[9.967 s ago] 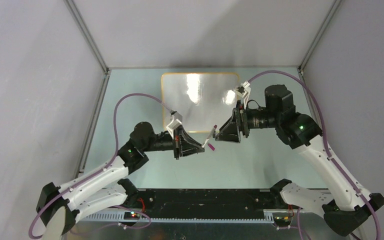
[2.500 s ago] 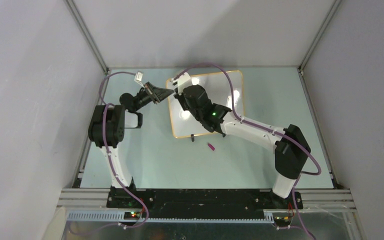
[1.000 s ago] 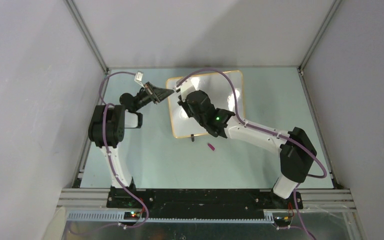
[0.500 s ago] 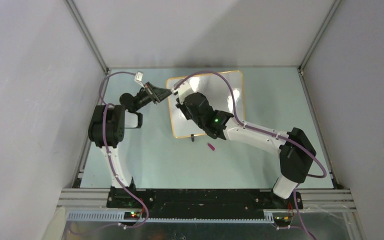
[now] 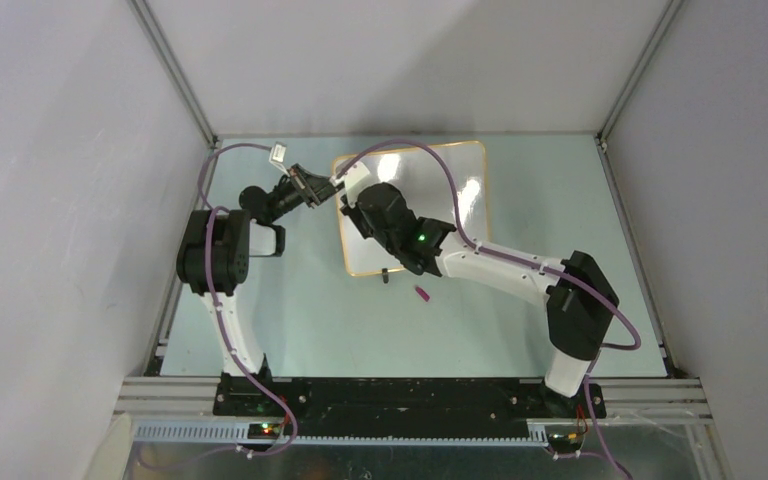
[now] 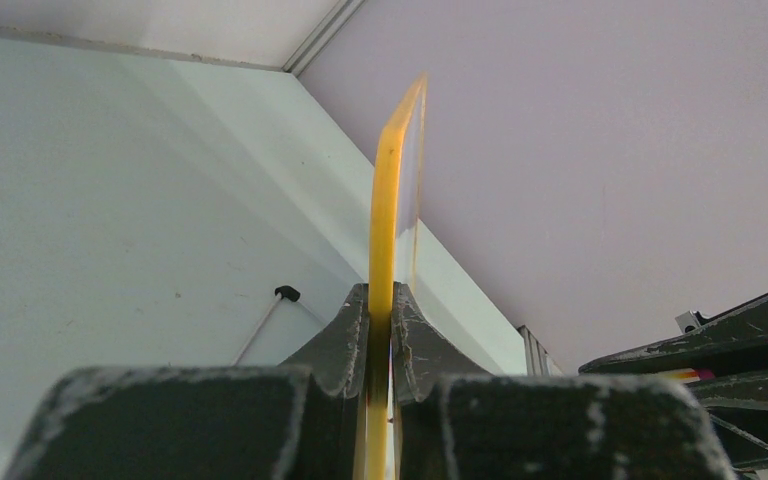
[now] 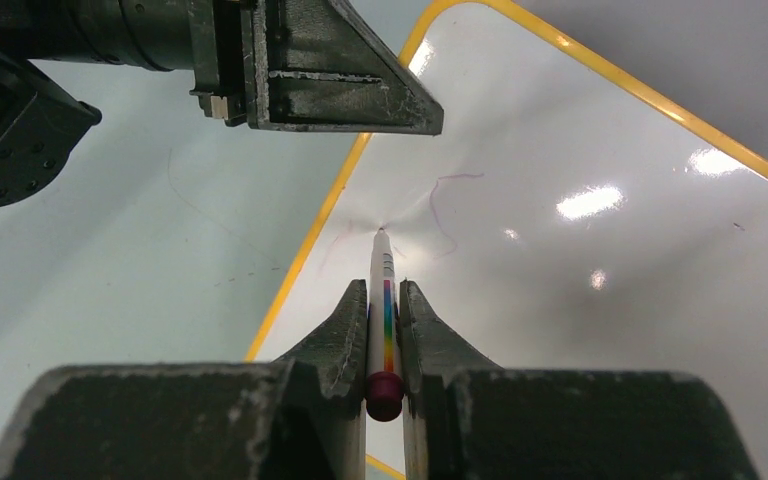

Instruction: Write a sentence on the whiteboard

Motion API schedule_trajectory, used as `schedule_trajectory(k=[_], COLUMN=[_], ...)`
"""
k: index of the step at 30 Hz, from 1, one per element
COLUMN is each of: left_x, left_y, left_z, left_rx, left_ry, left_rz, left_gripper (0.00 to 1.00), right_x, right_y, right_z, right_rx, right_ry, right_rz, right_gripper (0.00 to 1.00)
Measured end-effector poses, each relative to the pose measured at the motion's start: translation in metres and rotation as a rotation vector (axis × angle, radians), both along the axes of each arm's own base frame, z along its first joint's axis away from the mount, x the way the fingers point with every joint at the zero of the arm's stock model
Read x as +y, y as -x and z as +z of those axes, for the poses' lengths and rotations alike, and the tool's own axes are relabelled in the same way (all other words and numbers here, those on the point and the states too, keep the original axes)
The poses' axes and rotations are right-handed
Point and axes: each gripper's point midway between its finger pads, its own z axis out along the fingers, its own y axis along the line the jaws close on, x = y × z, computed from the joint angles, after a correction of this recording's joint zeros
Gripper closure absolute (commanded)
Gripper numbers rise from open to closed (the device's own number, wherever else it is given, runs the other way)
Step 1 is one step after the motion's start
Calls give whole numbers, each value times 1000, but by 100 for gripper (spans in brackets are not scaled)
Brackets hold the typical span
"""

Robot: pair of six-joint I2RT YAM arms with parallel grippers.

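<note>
Left hand (image 5: pixel 328 189) at whiteboard's (image 5: pixel 455 200) left edge, fingers clamped on orange-yellow frame (in wrist view, frame runs straight up between both pads). Whiteboard stands propped up at a slant on teal surface (image 5: pixel 520 200), slightly skewed. Right hand (image 5: pixel 352 203) over whiteboard's left part, just beside left hand, closed tight on rainbow-banded marker (image 7: pixel 381 270); tip meets white face near left frame. Faint purple strokes (image 7: pixel 440 205) just right of tip. Black clip foot (image 5: pixel 384 272) at whiteboard's near edge; small magenta piece (image 5: pixel 423 293) on surface just beyond that edge.

one whiteboard (image 5: pixel 460 172), one marker (image 7: pixel 381 300), one cap (image 5: pixel 423 294)
</note>
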Motion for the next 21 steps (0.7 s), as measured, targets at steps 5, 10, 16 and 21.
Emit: schedule_trajectory(k=[5,10,16,21], left_x=[0,0,0,0], left_y=[0,0,0,0], left_z=[0,0,0,0], left_rx=[0,0,0,0], left_ry=[0,0,0,0], left_rz=[0,0,0,0], left_gripper=[100,100,100,100], right_x=[0,-1,-6,-13], right_y=[0,0,1,0], right_z=[0,-1,-4,-6], right_rx=[2,4,10,13], right_ry=[3,7,13,17], right_rz=[0,-2,-6,-14], right_gripper=[100,100,100,100])
